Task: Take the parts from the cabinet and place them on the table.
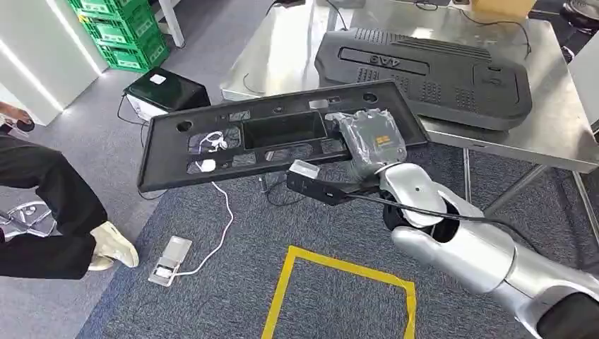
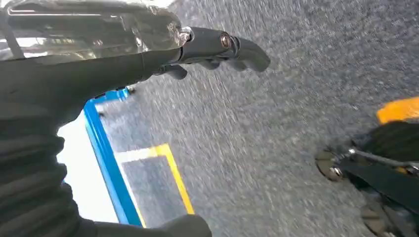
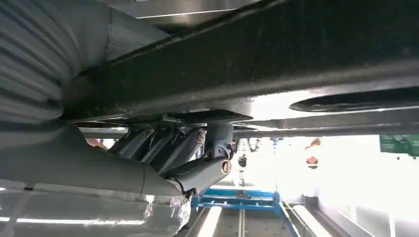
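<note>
Holding one long black panel [image 1: 275, 134] in my right hand [image 1: 371, 141], gripped near the panel's right end; my right wrist view shows the dark fingers [image 3: 185, 148] curled under the panel's underside, thumb on the other face. The panel is off the table [image 1: 558, 134], tilted, its right end just over the table's front edge, the rest hanging out over the grey carpet [image 1: 339, 226]. It has one large rectangular recess in the middle and several smaller cut-outs to either side.

Count of parts: two. The second is a wider ribbed black cover [image 1: 431, 67], lying flat on the steel table, toward its middle, behind the held panel.

My left hand [image 2: 217, 47]: seen in the left wrist view above carpet, fully open with nothing visible between the fingers.

On the floor: one yellow tape square [image 1: 339, 289] in front of me, one white cable [image 1: 222, 226] running to one grey power strip [image 1: 169, 260], one black box [image 1: 166, 92] left of the table's front-left corner, one stack of green crates [image 1: 120, 32] further back. One person's dark-trousered leg and pale shoe [image 1: 113, 244] at the left.
</note>
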